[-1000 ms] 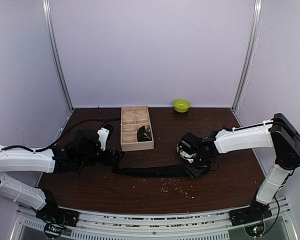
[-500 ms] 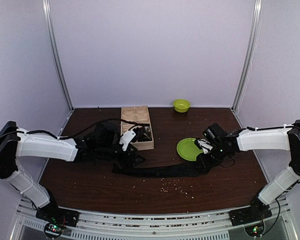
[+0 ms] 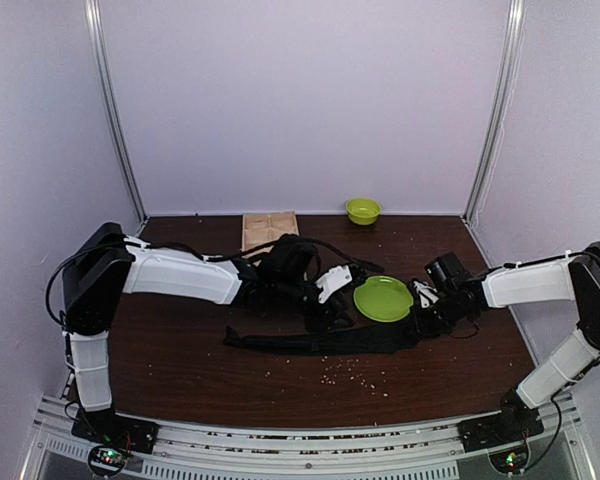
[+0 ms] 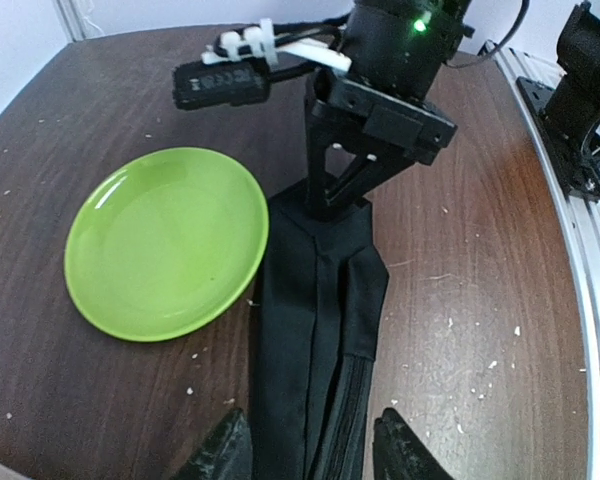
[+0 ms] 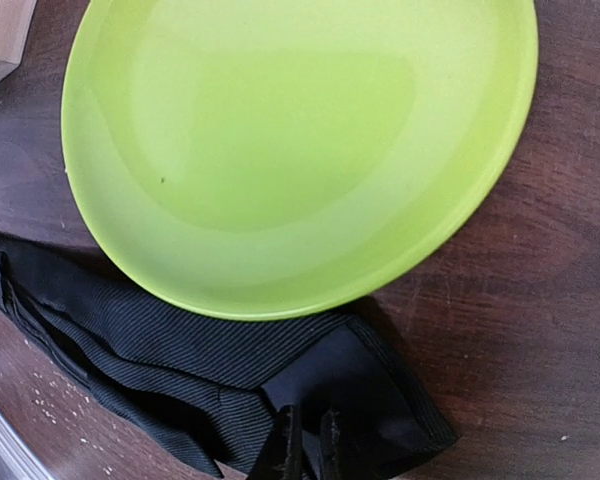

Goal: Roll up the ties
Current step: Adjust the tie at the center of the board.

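Dark table (image 3: pixel 180 370): long black fabric necktie (image 3: pixel 310 342) lies six o'clock of round green plate (image 3: pixel 383 298); right gripper (image 5: pixel 302 428) pinches its end, left gripper (image 4: pixel 310 455) straddles it, spread.

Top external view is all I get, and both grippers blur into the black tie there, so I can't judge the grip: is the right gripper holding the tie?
Observer: Yes. In the right wrist view the right gripper has its fingers pinched on a folded end of the tie.
Operator: And the left one?
Observer: The left gripper is open, one finger on each side of the flat tie, not squeezing it.
Operator: Is the plate in the way?
Observer: The green plate meets the tie's edge near the right gripper; whether it overlaps the cloth I cannot tell.
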{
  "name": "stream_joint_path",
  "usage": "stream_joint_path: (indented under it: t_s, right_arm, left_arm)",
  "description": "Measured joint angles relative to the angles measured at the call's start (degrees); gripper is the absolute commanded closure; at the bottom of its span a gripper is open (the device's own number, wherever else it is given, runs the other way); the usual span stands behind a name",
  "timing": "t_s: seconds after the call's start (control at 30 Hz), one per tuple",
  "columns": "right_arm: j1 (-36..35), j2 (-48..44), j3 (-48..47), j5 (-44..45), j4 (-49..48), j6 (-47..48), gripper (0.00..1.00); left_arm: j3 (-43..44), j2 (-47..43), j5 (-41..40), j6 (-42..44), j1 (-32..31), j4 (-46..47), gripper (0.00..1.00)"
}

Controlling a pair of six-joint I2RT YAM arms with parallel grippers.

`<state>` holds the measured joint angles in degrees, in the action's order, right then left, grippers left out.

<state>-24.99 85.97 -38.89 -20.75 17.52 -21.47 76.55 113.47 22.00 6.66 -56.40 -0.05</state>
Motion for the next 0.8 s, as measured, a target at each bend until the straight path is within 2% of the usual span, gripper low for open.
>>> stream_joint_path:
  t_s: [0.2, 0.5, 0.63, 0.8]
  right_arm:
    - [0.02, 0.15, 0.33, -0.20, -0.96, -0.02, 0.93]
    - [0.13, -0.26, 1.16, -0.28, -1.99, -1.01, 0.93]
    - [0.28, -0.61, 1.84, -0.42, -2.84, -1.36, 0.93]
    - [0.28, -0.96, 2.45, -0.52, -3.63, -1.51, 0.93]
  left_arm:
    - [6.80, 8.17, 1.36, 2.01, -2.43, -2.78, 0.53]
    - [11.69, 14.32, 2.32, 2.23, -3.67, -5.44, 0.54]
    - [12.61, 16.20, 2.23, 2.23, -3.72, -6.67, 0.58]
    - [12.90, 17.05, 1.66, 2.23, -3.72, -7.54, 0.70]
